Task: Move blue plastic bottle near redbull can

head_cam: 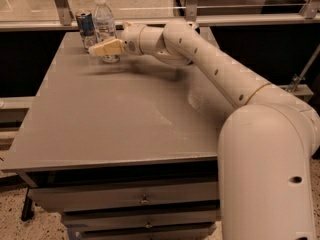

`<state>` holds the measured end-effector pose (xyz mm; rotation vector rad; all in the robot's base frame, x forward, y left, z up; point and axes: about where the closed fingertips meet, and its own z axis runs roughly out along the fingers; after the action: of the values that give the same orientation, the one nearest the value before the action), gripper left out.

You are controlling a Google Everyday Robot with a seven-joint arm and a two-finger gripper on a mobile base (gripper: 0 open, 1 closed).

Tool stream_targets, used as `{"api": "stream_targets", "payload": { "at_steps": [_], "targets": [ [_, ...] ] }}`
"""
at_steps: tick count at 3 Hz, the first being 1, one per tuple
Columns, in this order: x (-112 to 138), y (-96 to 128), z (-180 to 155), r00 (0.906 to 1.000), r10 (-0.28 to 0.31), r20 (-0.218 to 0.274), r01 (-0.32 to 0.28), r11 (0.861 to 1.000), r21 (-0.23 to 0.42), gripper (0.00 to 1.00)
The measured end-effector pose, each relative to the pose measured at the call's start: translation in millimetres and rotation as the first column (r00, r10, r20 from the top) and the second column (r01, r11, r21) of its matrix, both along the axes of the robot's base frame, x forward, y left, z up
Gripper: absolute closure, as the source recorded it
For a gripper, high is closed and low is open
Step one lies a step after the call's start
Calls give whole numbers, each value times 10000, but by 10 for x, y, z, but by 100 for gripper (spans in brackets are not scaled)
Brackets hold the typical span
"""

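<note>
Bottle and can stand together in the upper left of the frame.
Your pincer [101, 49] sits at the lower part of the blue plastic bottle [104, 20], which stands upright on the tabletop [125, 129] just right of the redbull can [85, 28]. You cannot tell whether the pincer is clenched on it.

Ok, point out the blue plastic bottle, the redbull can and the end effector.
blue plastic bottle [104, 25]: camera view, on its upper body.
redbull can [85, 30]: camera view, on its side wall.
end effector [96, 50]: camera view, on its yellow tip, in front of the bottle's lower half.
</note>
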<state>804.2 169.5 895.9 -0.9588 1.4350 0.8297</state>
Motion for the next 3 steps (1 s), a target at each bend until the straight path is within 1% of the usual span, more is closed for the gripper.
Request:
{"api": "stream_targets", "payload": {
  "at_steps": [1,2,3],
  "targets": [
    [-126,-181,68,9996,-189,212,192,9997,-122,0],
    [-354,-427,120,9985,-421,353,429,9989,-204,0],
    [-647,-667,119,9981,-504,363,512,9985,-217,0]
  ]
}}
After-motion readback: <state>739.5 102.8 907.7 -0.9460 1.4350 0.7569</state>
